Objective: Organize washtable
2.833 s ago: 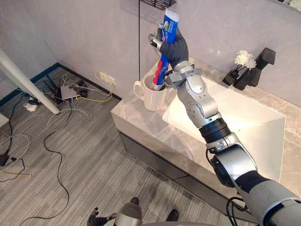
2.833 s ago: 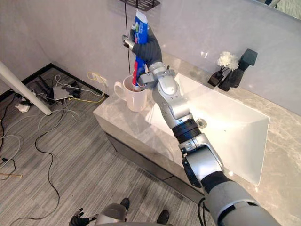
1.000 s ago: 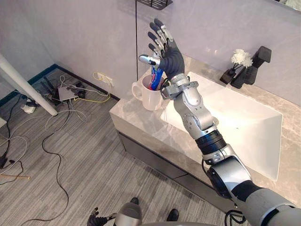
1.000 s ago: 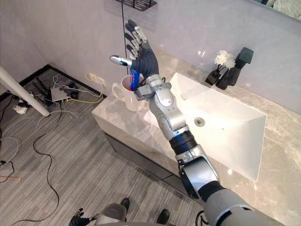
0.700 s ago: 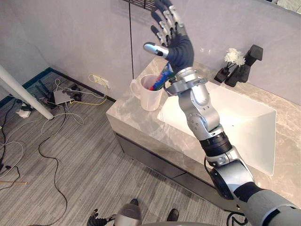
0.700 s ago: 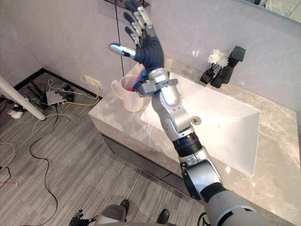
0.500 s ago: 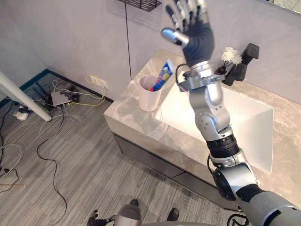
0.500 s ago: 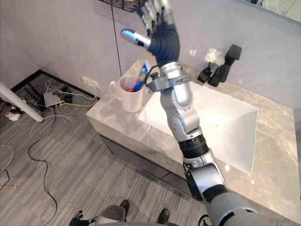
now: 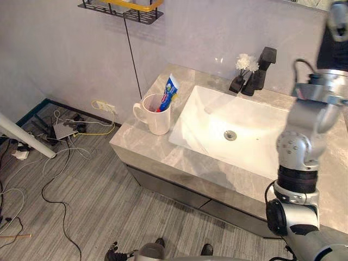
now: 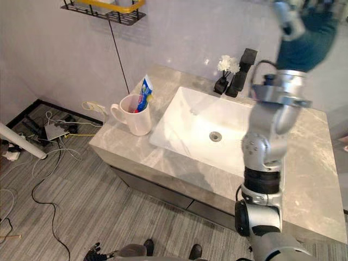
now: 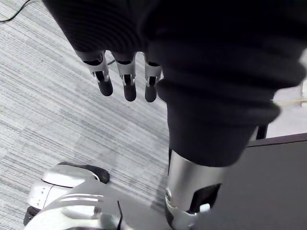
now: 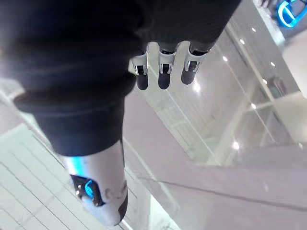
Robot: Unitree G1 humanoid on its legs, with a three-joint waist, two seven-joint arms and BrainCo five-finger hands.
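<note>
A white mug (image 9: 154, 115) stands on the grey marble counter (image 9: 163, 155) left of the white sink basin (image 9: 247, 133). A blue toothpaste tube (image 9: 169, 91) leans in the mug beside a red item. My right hand (image 10: 304, 38) is raised high at the far right, well away from the mug, above the counter's right part. Its fingers (image 12: 162, 73) are straight and hold nothing. My left hand (image 11: 125, 81) hangs low over the floor, open and empty.
A black faucet (image 9: 262, 66) and a small holder with a white flower (image 9: 242, 66) stand behind the basin. A black wire shelf (image 9: 120, 8) with a yellow item hangs on the wall. Cables and a power strip (image 9: 66, 129) lie on the floor left, by a white pole (image 9: 24, 137).
My right hand let go of the toothpaste tube, which now stands in the mug. The hand then rose and swung right, away from the mug. The camera has shifted as well.
</note>
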